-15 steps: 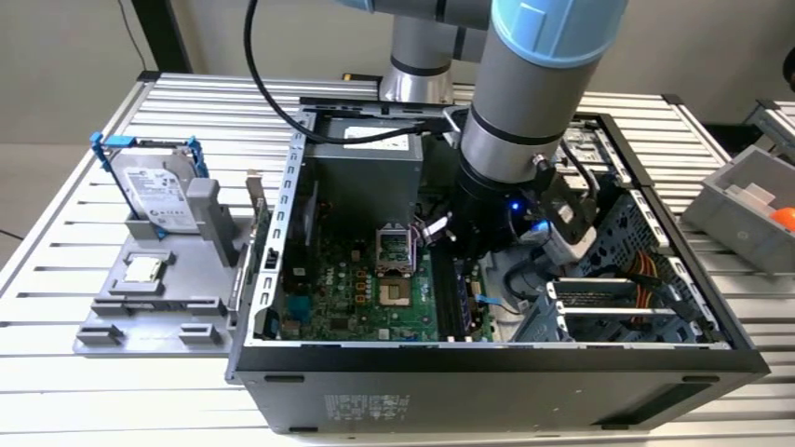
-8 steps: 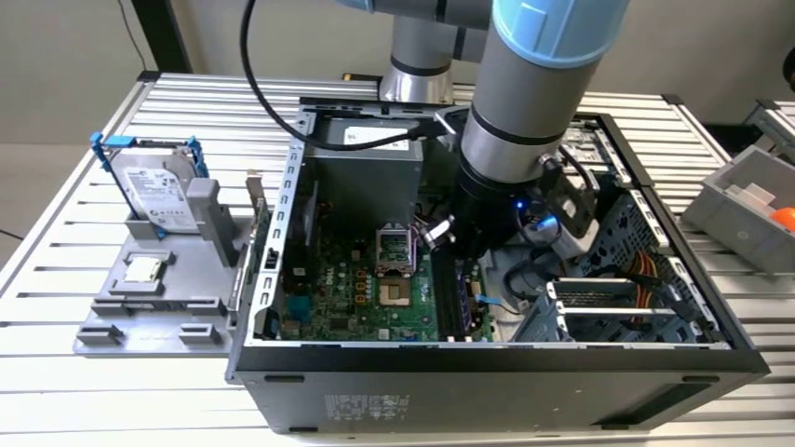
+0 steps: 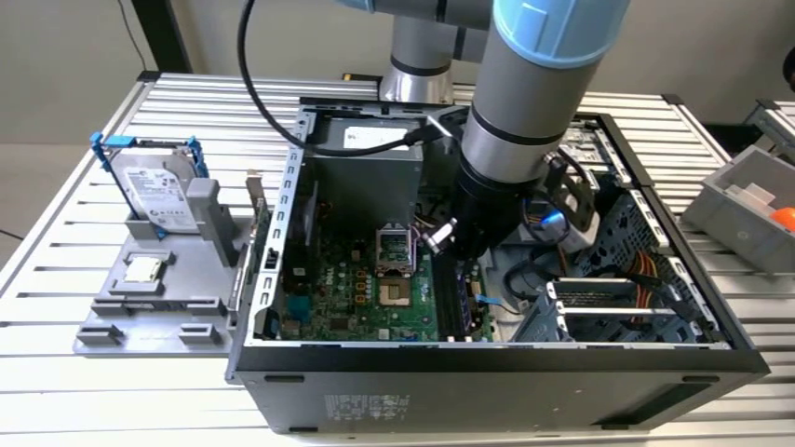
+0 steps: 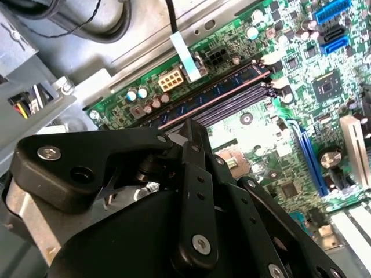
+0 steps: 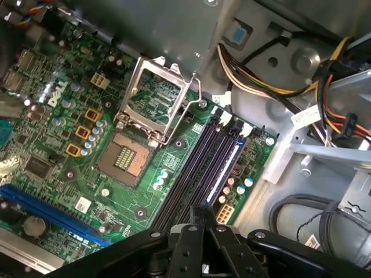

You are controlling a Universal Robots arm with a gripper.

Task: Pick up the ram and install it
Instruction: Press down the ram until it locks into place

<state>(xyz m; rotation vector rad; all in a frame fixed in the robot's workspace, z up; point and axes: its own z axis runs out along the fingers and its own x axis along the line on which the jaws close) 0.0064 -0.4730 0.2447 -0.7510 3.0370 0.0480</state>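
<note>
The ram (image 4: 223, 88) is a dark blue board with a row of black chips. It stands on edge in the outermost of the long black slots (image 5: 191, 174) on the green motherboard (image 5: 58, 145), nearest the case wall; the ram (image 5: 228, 168) shows in both wribst views. My gripper (image 5: 201, 213) hangs just over one end of the slots, its black fingers (image 4: 195, 142) pressed together with nothing between them. Whether the tips touch the ram's top edge I cannot tell. In the exterior view the gripper (image 3: 450, 250) reaches down inside the open computer case (image 3: 497, 358).
An open processor socket (image 5: 124, 157) with its raised metal bracket (image 5: 159, 95) lies beside the slots. Cable bundles (image 5: 261, 75) run along the case wall. A silver hard drive in a blue frame (image 3: 155, 186) stands on a grey holder (image 3: 149, 298) at the exterior view's left. A grey bin (image 3: 751, 191) sits at the right.
</note>
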